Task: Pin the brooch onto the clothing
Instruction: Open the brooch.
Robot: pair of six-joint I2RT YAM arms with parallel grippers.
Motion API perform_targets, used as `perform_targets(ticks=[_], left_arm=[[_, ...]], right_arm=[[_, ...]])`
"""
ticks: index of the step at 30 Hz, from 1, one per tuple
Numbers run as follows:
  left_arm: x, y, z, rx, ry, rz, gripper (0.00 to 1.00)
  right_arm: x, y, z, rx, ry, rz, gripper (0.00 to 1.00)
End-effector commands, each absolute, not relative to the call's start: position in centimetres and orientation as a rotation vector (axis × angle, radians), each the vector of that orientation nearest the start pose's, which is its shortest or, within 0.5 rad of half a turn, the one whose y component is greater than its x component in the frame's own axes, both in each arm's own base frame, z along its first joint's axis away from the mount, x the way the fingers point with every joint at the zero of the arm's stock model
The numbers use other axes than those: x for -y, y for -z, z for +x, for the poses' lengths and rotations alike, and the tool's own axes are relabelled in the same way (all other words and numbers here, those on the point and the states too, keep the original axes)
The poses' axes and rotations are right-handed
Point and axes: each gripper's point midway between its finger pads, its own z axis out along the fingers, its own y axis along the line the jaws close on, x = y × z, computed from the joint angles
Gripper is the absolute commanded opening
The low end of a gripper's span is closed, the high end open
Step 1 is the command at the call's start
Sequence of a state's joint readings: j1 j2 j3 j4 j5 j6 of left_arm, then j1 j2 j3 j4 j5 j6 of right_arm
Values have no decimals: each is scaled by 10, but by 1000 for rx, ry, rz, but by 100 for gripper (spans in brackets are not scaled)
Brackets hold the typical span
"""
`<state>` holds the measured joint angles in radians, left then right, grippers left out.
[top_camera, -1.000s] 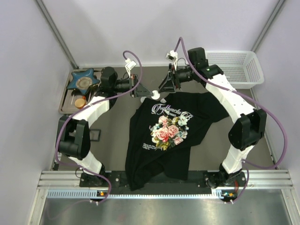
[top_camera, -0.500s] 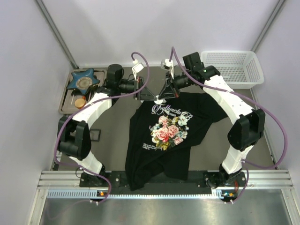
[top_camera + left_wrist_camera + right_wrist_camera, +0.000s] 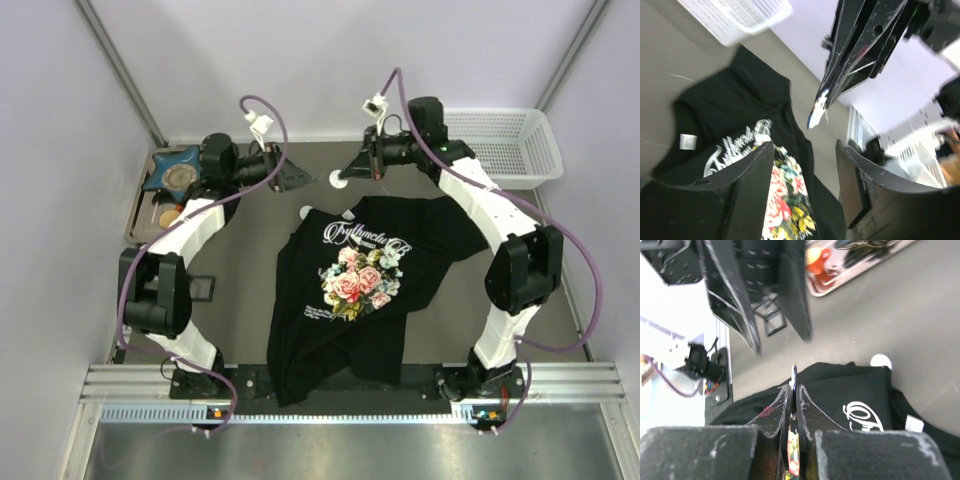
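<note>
Top external view: brooch point(image 3: 337, 181) tight in the right gripper point(image 3: 346, 178), left gripper point(image 3: 304, 179) parted and empty nearby.

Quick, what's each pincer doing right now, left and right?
Left pincer: open, holding nothing.
Right pincer: closed on the brooch.

Robotics lab work cell, by the look of it. Closed in by plain pale panels point(image 3: 320, 60), with cabled robot arms point(image 3: 480, 200) bolted to an aluminium rail point(image 3: 580, 380) at a grey table point(image 3: 240, 260) edge.
</note>
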<state>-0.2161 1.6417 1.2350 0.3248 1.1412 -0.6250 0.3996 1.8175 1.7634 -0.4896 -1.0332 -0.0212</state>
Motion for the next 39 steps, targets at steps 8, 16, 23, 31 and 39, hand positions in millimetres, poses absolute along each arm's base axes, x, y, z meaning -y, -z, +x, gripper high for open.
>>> perform_targets(ticks=[8, 16, 23, 31, 39], left_arm=[[219, -334, 413, -1599, 1480, 117, 62], [248, -338, 409, -1570, 1577, 123, 57], [263, -350, 415, -1521, 1623, 148, 50], [276, -358, 413, -1463, 1670, 168, 46], [283, -363, 413, -1430, 1701, 176, 42]], right_arm=[[-289, -376, 420, -1640, -1623, -99, 0], [-290, -379, 423, -1650, -1645, 29, 0], [-296, -385, 414, -1641, -1658, 17, 0], [-306, -386, 410, -1636, -1669, 7, 0], [-311, -386, 413, -1627, -1675, 11, 0]])
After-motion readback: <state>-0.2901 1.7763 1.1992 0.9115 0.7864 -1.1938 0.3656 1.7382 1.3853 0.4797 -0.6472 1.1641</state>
